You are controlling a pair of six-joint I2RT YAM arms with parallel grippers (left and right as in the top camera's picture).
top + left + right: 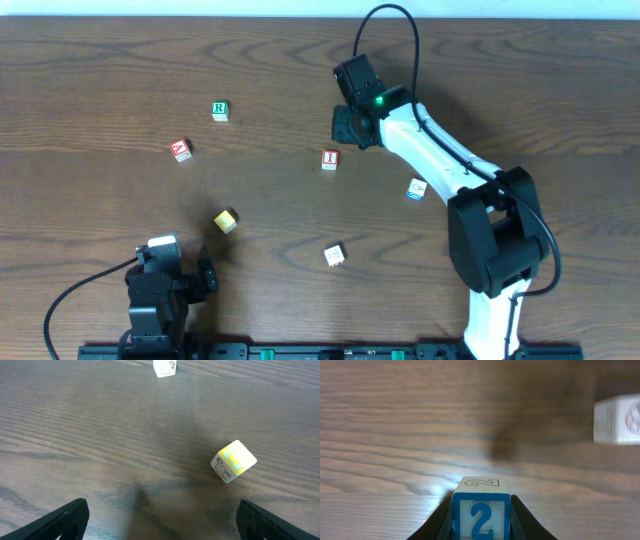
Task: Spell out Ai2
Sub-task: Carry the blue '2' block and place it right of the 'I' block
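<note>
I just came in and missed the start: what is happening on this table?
The right gripper is shut on the 2 block, close to the I block. The A block lies apart, near the R block. The left gripper rests open near a yellow block, holding nothing. Ai2 is not yet spelled.

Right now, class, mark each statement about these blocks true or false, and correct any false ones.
1. The right claw grips the 2 block. True.
2. The left claw holds the yellow block. False: it is open and empty, and the block lies on the table ahead of it.
3. The I block sits on the A block. False: they lie well apart.
4. The R block touches no other block. True.
</note>
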